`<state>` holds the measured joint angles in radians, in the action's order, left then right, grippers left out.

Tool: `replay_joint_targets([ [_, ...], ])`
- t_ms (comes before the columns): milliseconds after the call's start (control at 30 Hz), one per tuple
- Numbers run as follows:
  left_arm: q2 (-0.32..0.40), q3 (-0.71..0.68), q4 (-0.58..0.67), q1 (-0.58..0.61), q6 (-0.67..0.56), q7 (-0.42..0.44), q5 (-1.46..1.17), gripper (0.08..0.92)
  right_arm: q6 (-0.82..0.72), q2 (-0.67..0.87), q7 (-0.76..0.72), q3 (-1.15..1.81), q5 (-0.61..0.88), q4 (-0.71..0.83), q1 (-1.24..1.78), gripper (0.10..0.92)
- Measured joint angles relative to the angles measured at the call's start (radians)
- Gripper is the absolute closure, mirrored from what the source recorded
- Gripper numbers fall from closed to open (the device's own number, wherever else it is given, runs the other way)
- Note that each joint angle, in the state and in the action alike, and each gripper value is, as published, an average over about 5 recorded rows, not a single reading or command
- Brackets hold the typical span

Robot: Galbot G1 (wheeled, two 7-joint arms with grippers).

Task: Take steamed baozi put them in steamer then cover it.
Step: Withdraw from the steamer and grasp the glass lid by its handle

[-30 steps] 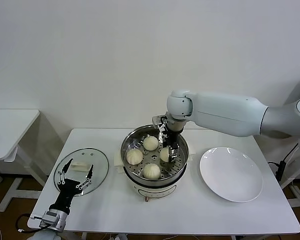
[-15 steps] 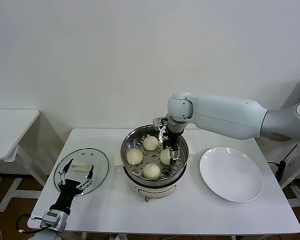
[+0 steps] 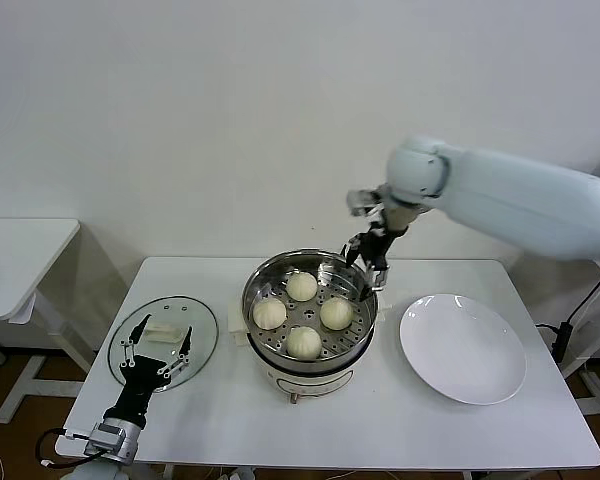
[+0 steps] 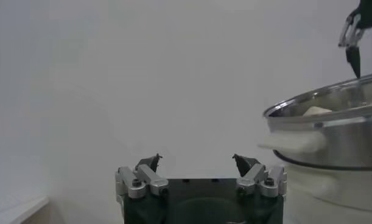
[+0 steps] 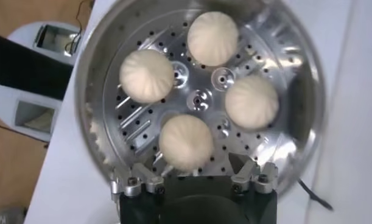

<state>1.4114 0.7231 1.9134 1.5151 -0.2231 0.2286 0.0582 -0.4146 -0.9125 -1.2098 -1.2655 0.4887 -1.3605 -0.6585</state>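
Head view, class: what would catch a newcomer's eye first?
The shiny steamer at the table's centre holds four steamed baozi on its perforated tray. The right claw hangs open above its far rim. A glass lid lies at the left, an empty white plate at the right.

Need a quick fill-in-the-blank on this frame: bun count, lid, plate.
1. The steamer holds ____ steamed baozi.
2. The glass lid lies flat on the table, to the robot's ____ of the steamer.
3. The white plate has ____ baozi on it.
4. The right gripper hangs ____ the steamer's rim, holding nothing.

Missing words: four; left; no; above
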Motion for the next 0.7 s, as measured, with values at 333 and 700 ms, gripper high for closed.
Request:
replay_joint_targets([
  [333,-0.007,-0.028,0.029,-0.019,0.036,-0.025,-0.005,0.177,0.155,0.279,0.244,0.391,0.127,-0.092,0.270,0.203],
  [700,-0.015,-0.054,0.047,-0.041,0.082,-0.062,-0.022,0.177,0.415,0.418,0.765,0.987,0.248,-0.189,0.863,0.203],
])
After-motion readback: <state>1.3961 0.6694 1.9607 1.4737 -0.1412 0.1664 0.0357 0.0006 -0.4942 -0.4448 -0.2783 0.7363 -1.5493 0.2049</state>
